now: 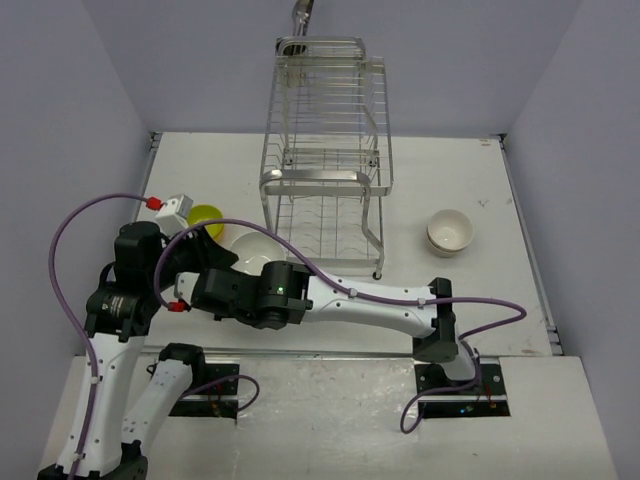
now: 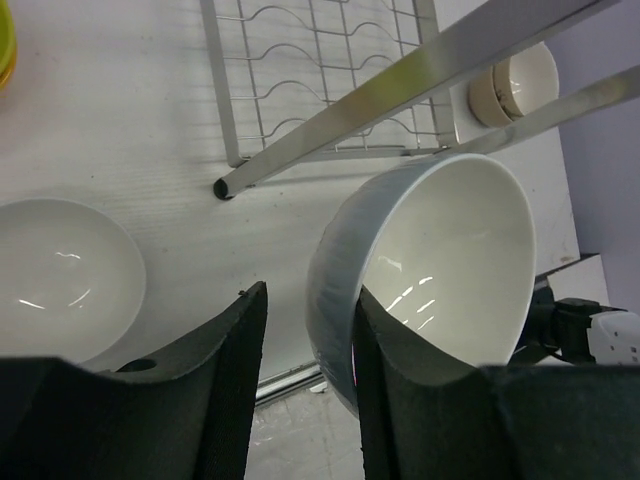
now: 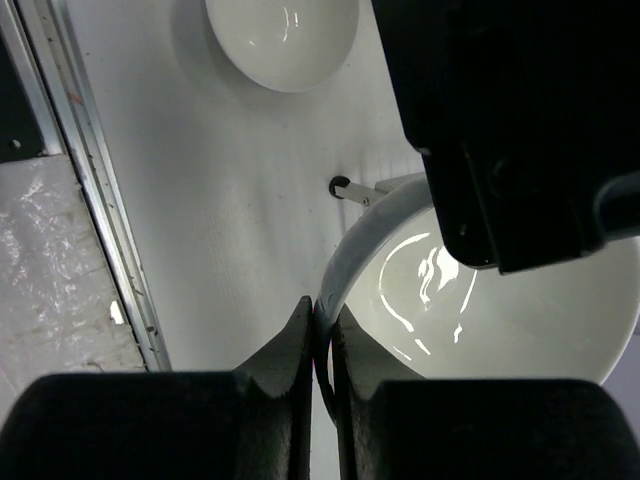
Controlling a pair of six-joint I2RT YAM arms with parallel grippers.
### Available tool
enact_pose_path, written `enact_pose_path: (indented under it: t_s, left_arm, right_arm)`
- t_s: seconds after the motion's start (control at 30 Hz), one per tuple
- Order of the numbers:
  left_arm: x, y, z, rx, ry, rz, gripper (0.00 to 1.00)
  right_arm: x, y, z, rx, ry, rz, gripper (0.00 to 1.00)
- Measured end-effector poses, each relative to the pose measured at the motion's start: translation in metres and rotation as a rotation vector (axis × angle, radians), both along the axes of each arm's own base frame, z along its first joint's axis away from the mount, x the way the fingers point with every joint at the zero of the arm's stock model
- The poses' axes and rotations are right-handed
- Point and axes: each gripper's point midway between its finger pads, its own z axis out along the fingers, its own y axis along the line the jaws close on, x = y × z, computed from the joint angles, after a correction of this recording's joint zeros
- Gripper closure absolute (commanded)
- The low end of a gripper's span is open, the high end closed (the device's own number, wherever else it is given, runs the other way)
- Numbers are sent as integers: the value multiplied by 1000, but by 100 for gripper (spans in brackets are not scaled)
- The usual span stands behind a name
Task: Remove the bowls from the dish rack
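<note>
My right gripper (image 3: pixel 322 305) is shut on the rim of a white bowl (image 3: pixel 500 310) and holds it tilted above the table. My left gripper (image 2: pixel 310 300) is open astride that bowl (image 2: pixel 450 250). One finger is inside against the wall; the other stands apart from the outside. In the top view the arms hide this bowl. Another white bowl (image 1: pixel 252 252) sits on the table by the rack's front left leg. A lime green bowl (image 1: pixel 206 217) sits left of it. Stacked white bowls (image 1: pixel 449 232) sit at the right. The chrome dish rack (image 1: pixel 325 150) shows no bowls.
The rack's leg foot (image 2: pixel 222 188) stands close to the held bowl. Both arms cross at the front left of the table (image 1: pixel 450 290). The table's metal front edge (image 3: pixel 90 200) runs just beside my right gripper. Purple cables loop around the left arm.
</note>
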Motion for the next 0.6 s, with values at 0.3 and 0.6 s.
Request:
enact_pose_path:
  t_s: [0.3, 0.6]
  left_arm:
    - [8, 5, -23, 49, 60, 15, 88]
    - [10, 10, -32, 83, 57, 25, 100]
  right_arm:
    - [6, 10, -10, -32, -32, 19, 100]
    - [6, 22, -5, 5, -48, 46, 85]
